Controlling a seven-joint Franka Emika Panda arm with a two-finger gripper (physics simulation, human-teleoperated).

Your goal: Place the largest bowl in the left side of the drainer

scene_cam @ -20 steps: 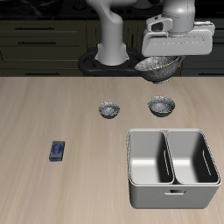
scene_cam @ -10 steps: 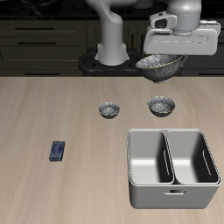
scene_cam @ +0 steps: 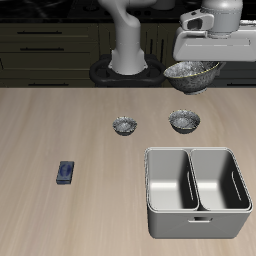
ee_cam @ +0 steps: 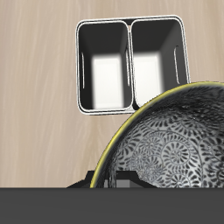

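Carry step: the gripper [scene_cam: 193, 62] is clamped on the largest bowl [scene_cam: 191, 74], up in the air toward the table's far edge, and next needs lowering into the drainer [scene_cam: 196, 215]'s left side.

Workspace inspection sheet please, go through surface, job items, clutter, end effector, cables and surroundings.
Surface: wooden table, flat.
Job's things: largest bowl held in the air near the table's back; drainer near the front edge, both compartments empty.
Clutter: two smaller bowls on the table, apart; small blue object nearer the front.
End effector: shut on the largest bowl's rim.
Cables: nothing seen.
Surroundings: dark cabinets behind the table.
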